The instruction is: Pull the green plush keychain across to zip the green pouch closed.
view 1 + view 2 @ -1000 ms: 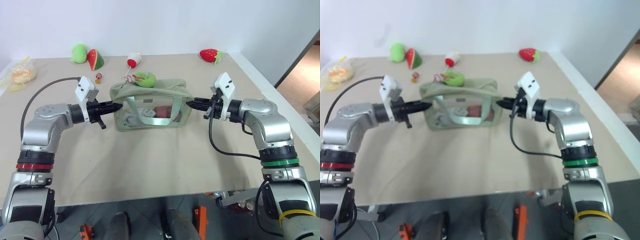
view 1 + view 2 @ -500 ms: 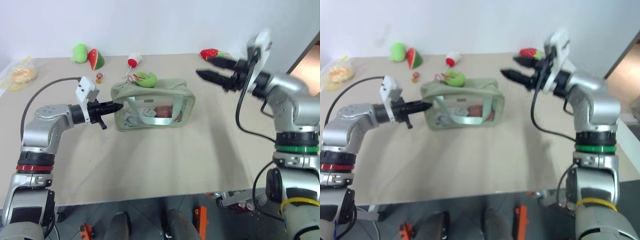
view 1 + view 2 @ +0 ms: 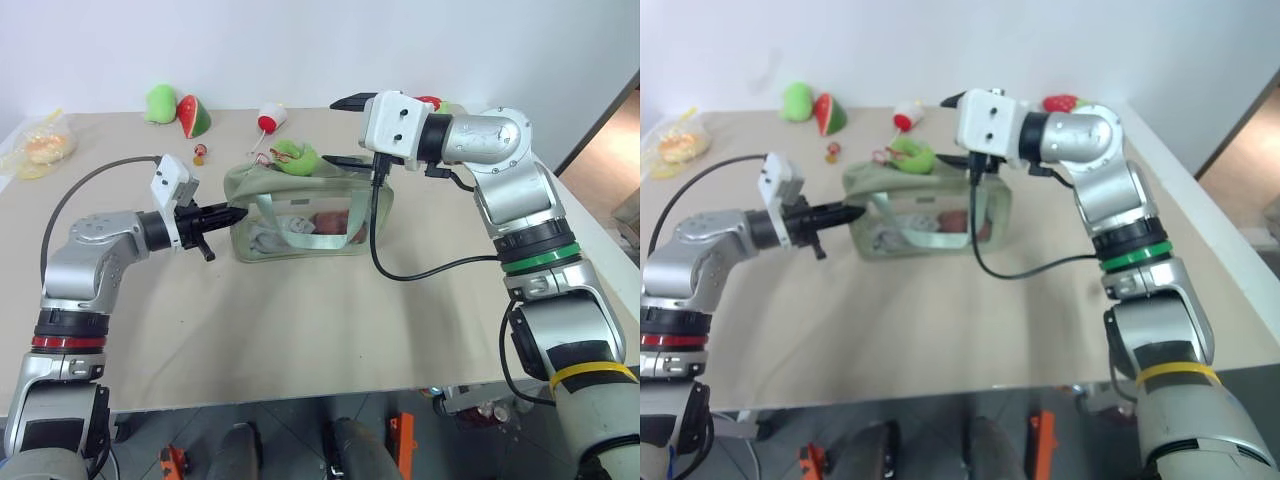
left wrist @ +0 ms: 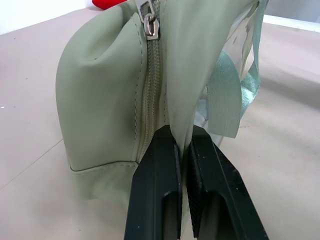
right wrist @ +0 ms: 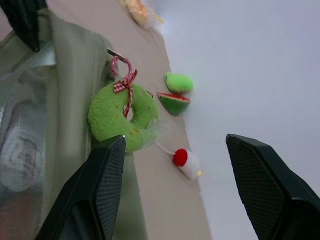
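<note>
Two hands were at the pouch, which sat on the tabletop between them. My left hand was pinched shut on the fabric at the pouch's left end, its fingers pressed together just beside the zipper seam, with the metal slider further up that seam. My right hand hung above the pouch's middle with its fingers spread wide, one high and one low, holding nothing. From the right wrist view the keychain lay on the pouch's top edge between those spread fingers, not touched by either, and its red-checked cord looped up to a metal ring. In the head views the keychain rested at the back left of the pouch's top. A pale strap crossed the pouch's clear side, and something pinkish showed through it. Farther back on the tabletop lay a light-green plush touching a watermelon slice, a small red-and-white toy, a tiny figure, and a strawberry plush behind my right arm. At the far left edge sat a clear bag with something yellow inside.
</note>
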